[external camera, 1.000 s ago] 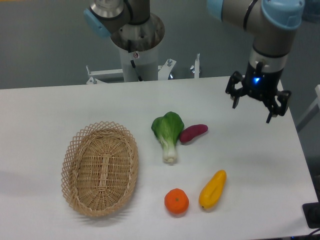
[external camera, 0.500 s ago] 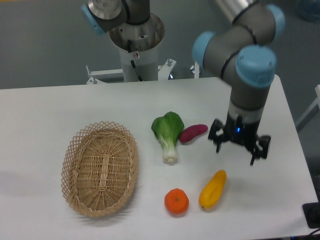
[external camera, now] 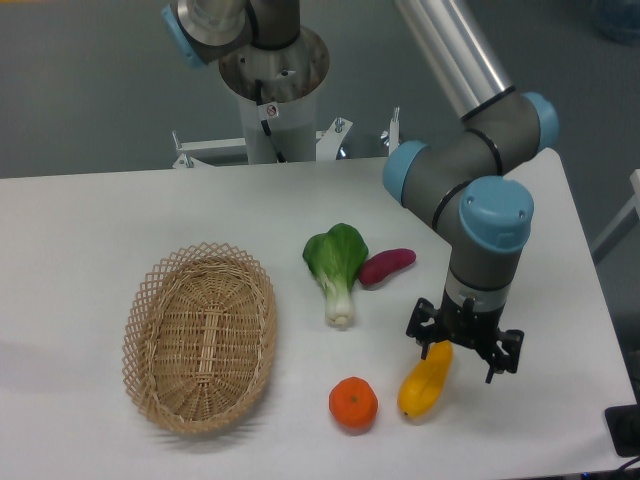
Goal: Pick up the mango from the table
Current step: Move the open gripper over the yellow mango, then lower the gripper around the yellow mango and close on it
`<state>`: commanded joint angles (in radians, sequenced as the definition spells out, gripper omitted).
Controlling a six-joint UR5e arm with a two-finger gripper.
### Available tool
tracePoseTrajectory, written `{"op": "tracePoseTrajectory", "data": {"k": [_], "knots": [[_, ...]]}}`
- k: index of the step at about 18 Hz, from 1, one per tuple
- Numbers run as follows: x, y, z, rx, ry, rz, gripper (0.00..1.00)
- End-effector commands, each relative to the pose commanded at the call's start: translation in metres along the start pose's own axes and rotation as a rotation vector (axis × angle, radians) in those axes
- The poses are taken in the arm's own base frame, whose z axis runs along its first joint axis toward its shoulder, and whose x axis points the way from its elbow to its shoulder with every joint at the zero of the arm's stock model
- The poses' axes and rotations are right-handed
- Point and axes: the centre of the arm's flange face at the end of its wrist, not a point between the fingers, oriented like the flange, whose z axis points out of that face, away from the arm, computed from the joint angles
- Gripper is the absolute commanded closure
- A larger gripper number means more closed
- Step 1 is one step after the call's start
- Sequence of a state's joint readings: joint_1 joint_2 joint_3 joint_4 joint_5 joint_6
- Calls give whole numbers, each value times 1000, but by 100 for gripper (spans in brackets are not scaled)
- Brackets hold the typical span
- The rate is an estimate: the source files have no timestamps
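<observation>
- Jaws (external camera: pixel 464 352) spread wide, nothing held; fingers point down, one at the left by the mango's top, the other out to the right over bare worktop.
- Mango (external camera: pixel 424 382) lies on the worktop (external camera: pixel 100 220) at lower right of the frame, just right of the orange (external camera: pixel 353 403).
- Long axis runs diagonally: upper end toward upper right, lower end toward lower left.
- Key relation: jaws sit over the mango's upper end only, not its middle. Most of the fruit extends down and left of the jaws.
- Upper tip of the mango is partly hidden behind the left finger; cannot tell if it touches the fruit.
- Height above the worktop is hard to read from this view; cannot tell how far the jaws are above the fruit.
- Judgement: the jaw line runs roughly left-right in the frame, so it crosses the long axis nearly square.
- Judgement: a shift toward lower left would centre the grasp on the mango's belly; closing here would catch only the narrow end and may slip.
- Risk: the orange is close on the mango's left, so the left finger has little room there.
- Bok choy (external camera: pixel 336 264), sweet potato (external camera: pixel 387 265) and basket (external camera: pixel 200 336) are well apart from the jaws.
</observation>
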<state>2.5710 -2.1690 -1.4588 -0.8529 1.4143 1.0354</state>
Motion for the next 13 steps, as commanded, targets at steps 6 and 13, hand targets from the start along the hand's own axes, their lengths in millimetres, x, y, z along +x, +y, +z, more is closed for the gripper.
{"op": "tracePoseTrajectory", "data": {"k": [6,13], "knots": [[18,11,20,-36,-1,44,0],[25,12,40,-81,8,72,0]]}}
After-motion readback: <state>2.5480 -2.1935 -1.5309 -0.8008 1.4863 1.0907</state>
